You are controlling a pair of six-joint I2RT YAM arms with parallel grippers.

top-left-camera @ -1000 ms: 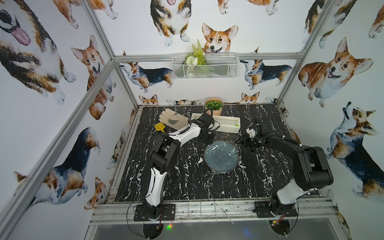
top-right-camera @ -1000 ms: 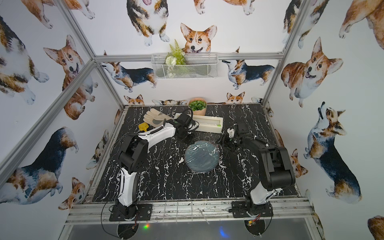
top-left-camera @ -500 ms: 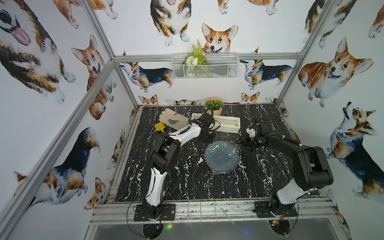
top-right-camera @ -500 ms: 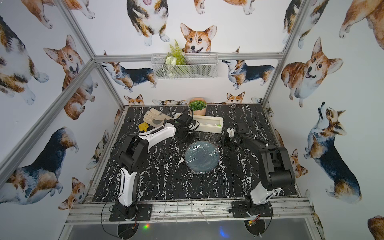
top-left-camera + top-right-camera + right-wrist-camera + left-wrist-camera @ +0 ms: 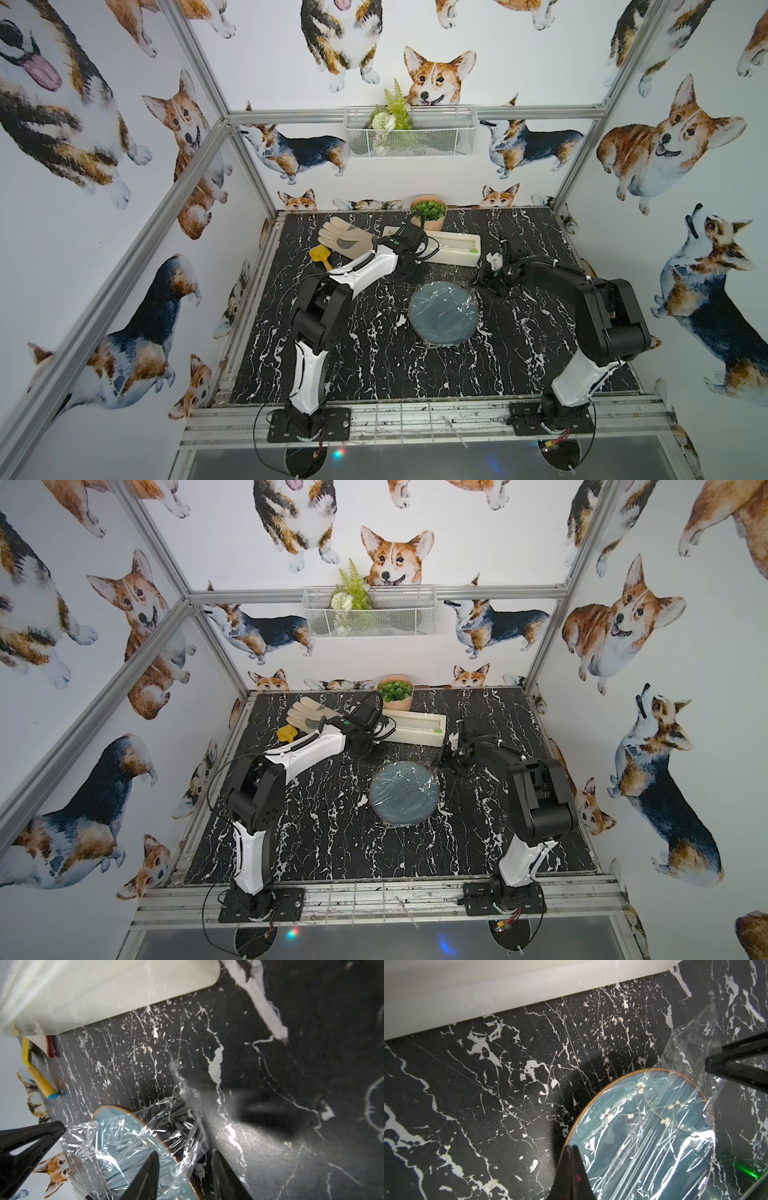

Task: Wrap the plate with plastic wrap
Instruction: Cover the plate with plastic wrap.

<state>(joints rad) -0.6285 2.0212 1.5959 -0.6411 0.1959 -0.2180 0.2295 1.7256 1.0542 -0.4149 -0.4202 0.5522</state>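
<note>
Plate (image 5: 442, 311) on counter (image 5: 365, 357), plastic wrap (image 5: 654, 1142) draped over it.
Right fingers (image 5: 148, 1172) narrowly parted, astride the plate's rim and loose wrap, the nearer arm; left fingers (image 5: 571, 1167) pressed together at the opposite rim.

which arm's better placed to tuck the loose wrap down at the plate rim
Right. The right claw stands open astride the plate rim, where the loose plastic wrap bunches. The left claw is shut, away from that loose edge.
</note>
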